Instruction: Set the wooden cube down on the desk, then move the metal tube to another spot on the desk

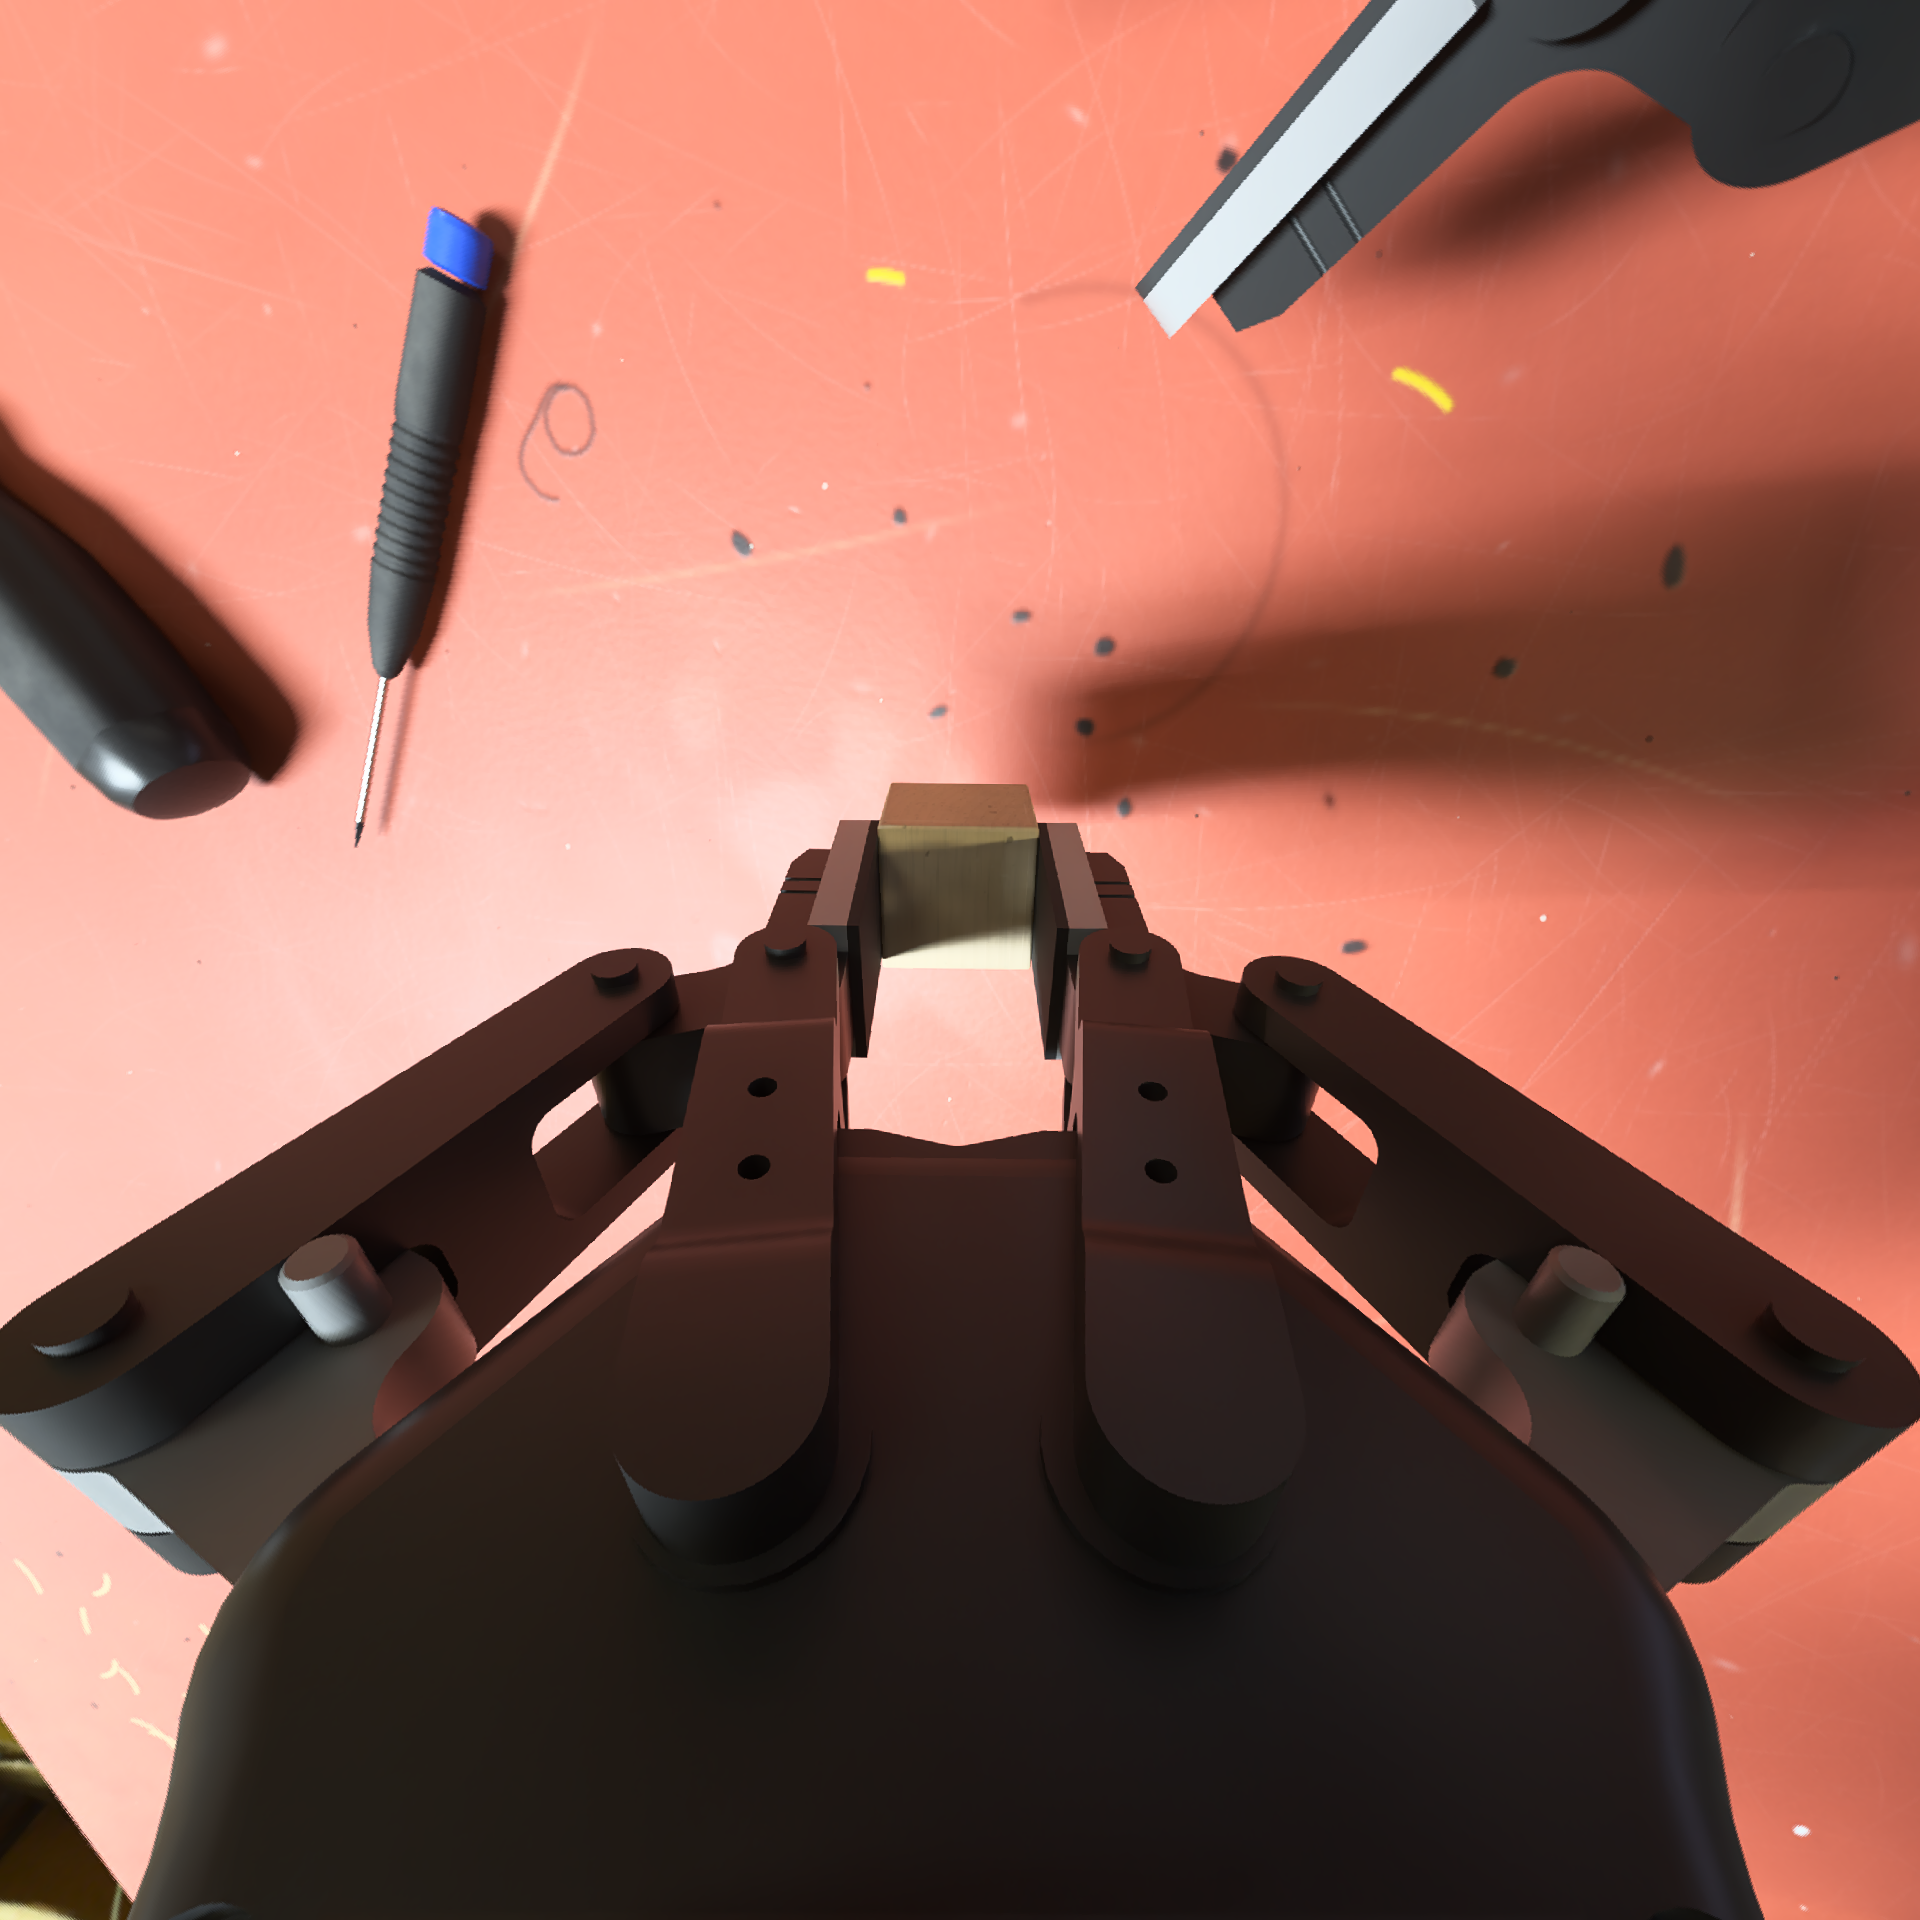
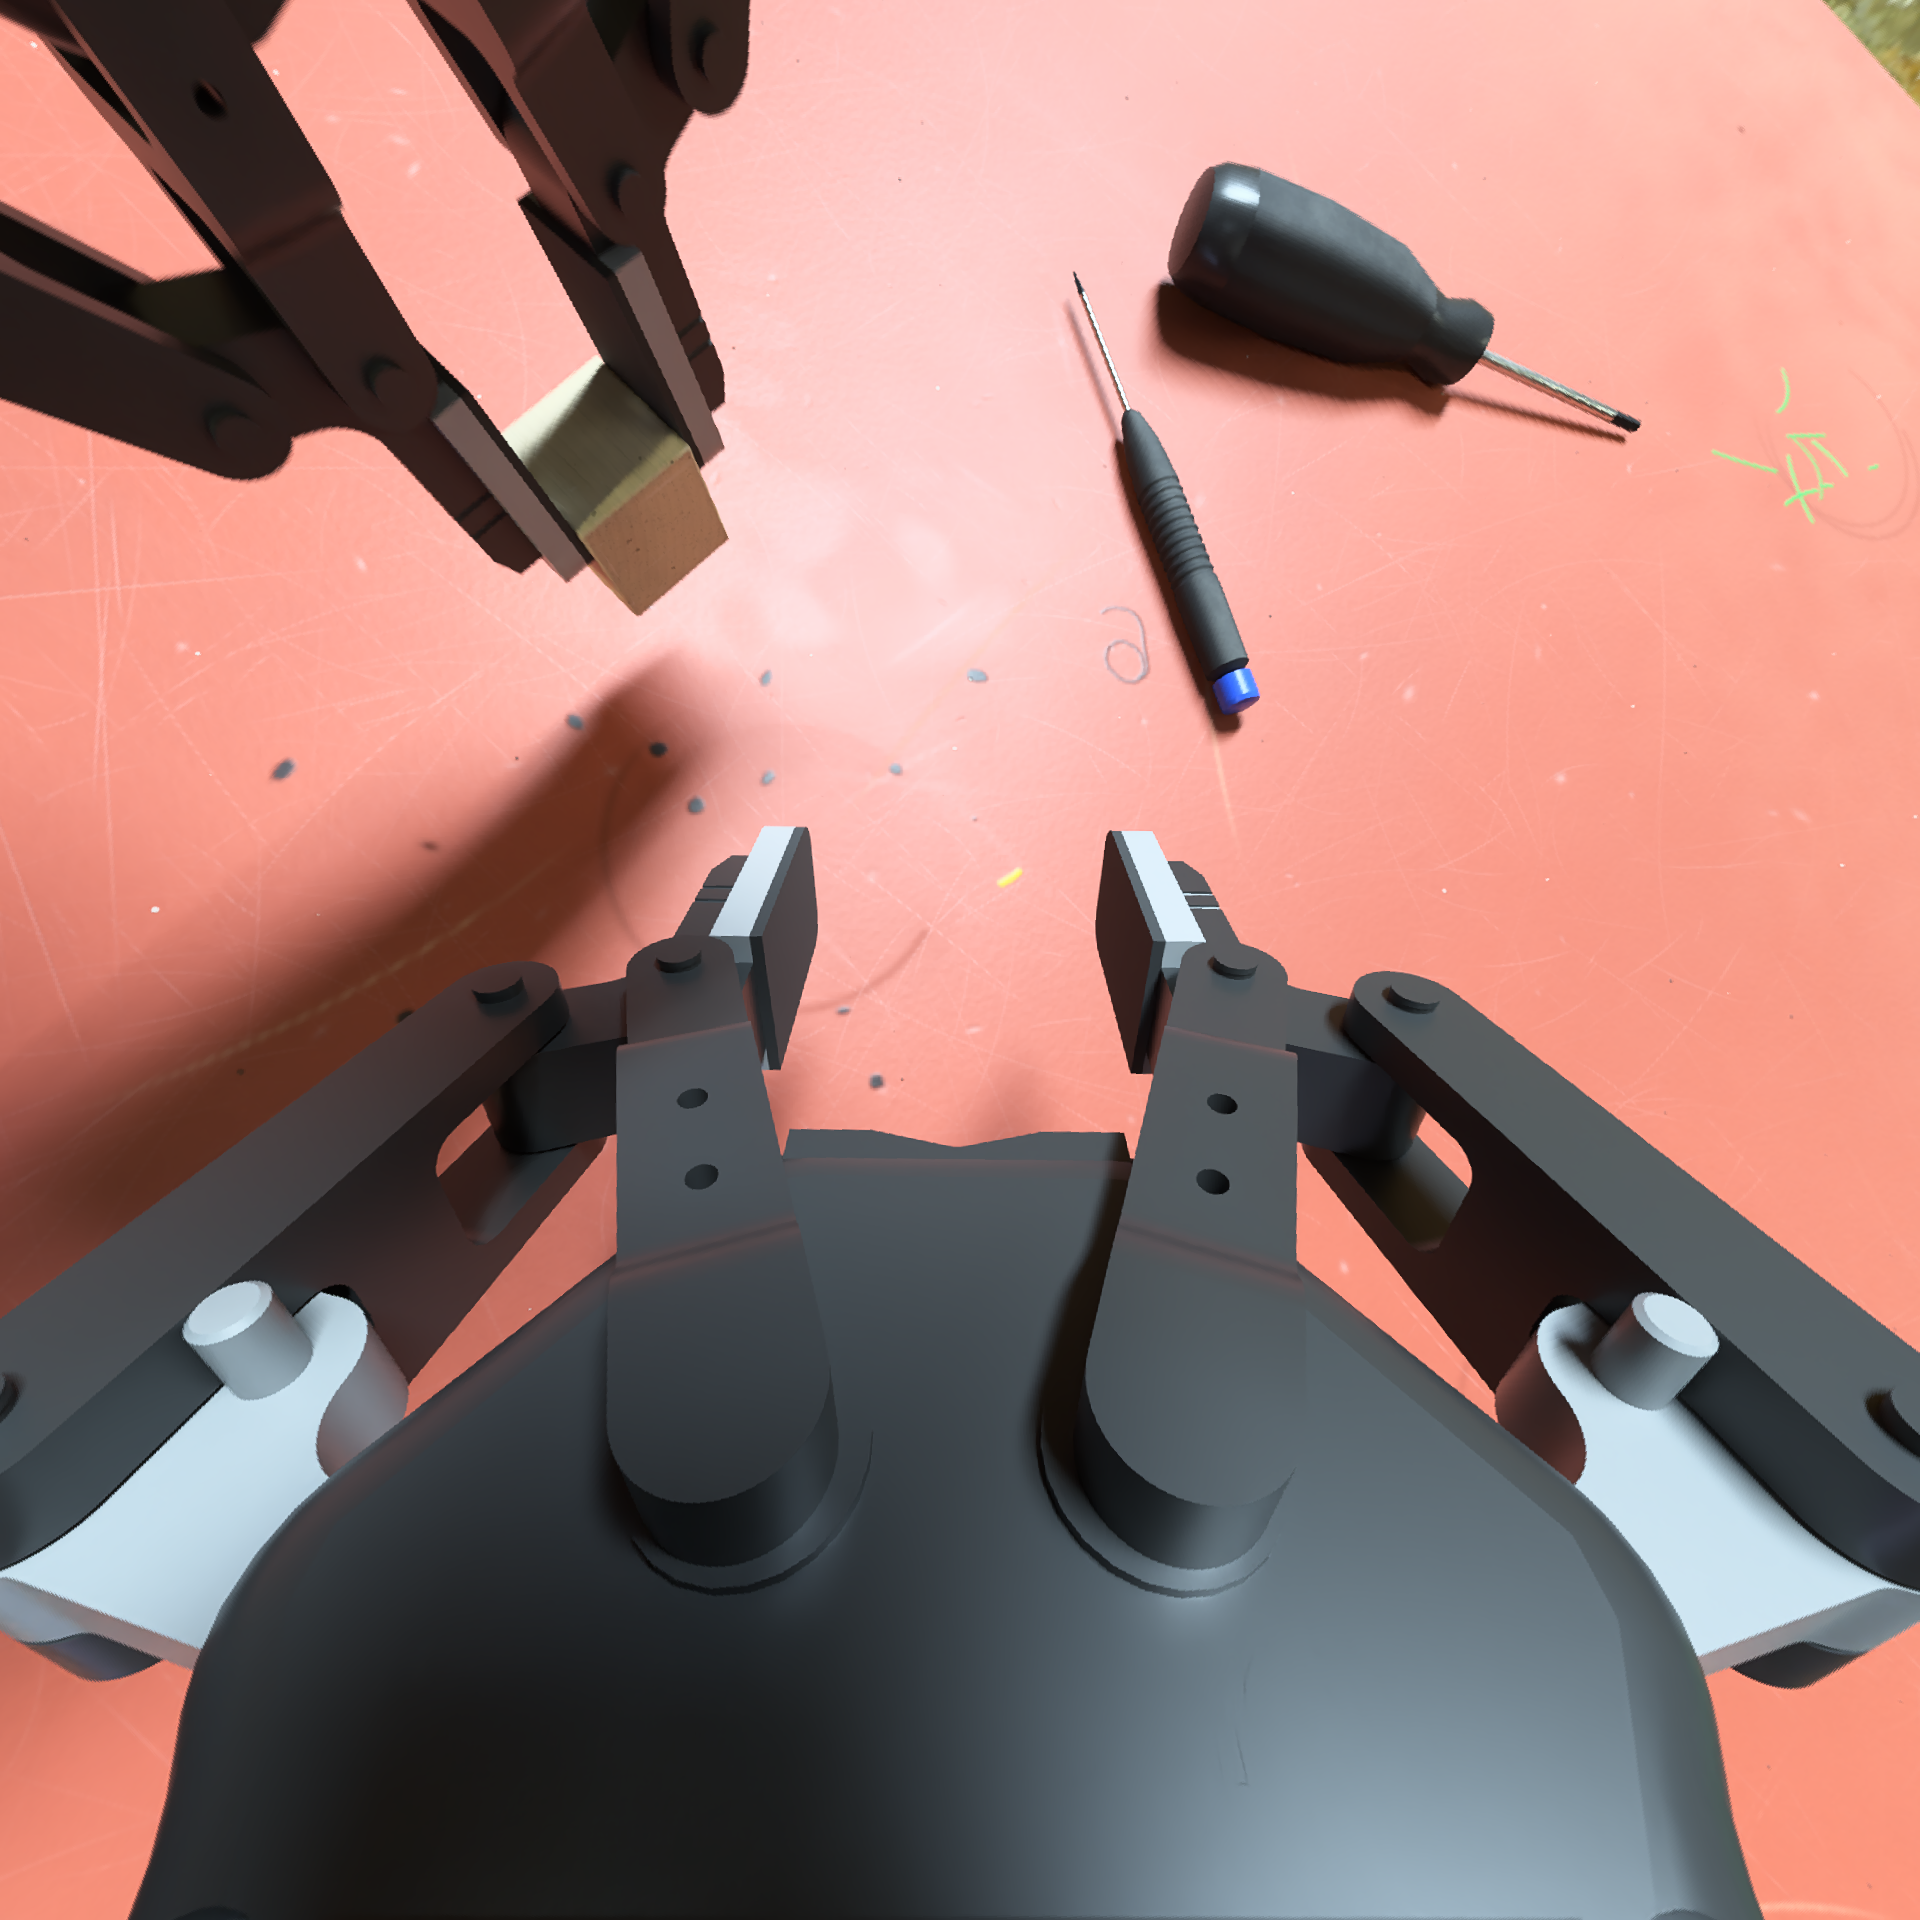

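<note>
Wooden cube (image 1: 957,878) pinched between left jaws; right jaws spread, empty.

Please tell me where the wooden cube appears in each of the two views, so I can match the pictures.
Left wrist view: the wooden cube sits at centre, clamped in the left hand.
Right wrist view: the cube is at upper left, held above the desk by the same hand.
Shared landmark: the slim blue-capped screwdriver.

Bright overhead light, soft dark shadows on desk (image 1: 1351,707), wide-angle edge distortion.
</note>
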Available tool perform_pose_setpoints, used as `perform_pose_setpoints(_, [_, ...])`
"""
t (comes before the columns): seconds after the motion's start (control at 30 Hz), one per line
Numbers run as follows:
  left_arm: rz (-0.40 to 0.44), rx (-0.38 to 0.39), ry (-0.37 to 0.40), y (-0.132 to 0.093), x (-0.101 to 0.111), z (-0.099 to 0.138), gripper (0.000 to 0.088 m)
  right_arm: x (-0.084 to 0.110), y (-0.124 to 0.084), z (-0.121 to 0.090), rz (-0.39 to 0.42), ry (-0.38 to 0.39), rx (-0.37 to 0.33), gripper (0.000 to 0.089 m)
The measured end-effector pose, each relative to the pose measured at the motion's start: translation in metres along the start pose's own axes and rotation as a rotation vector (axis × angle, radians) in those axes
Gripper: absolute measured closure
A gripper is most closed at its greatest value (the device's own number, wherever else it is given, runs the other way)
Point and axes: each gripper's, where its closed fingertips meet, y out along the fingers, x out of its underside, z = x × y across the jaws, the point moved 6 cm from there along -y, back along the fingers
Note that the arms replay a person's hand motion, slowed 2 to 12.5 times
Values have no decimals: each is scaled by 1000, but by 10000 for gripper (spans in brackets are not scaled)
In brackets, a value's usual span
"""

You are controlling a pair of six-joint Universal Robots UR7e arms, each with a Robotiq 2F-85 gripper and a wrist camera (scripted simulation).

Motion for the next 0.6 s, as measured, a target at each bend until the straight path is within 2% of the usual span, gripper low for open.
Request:
perform_pose_setpoints(0.4, [-105,3,41,23,2,3,628,2,1,2,2,6,-10,403])
perform_pose_setpoints(0.6, [-115,32,44,31,3,6,628,2,1,3,5,8,-16,403])
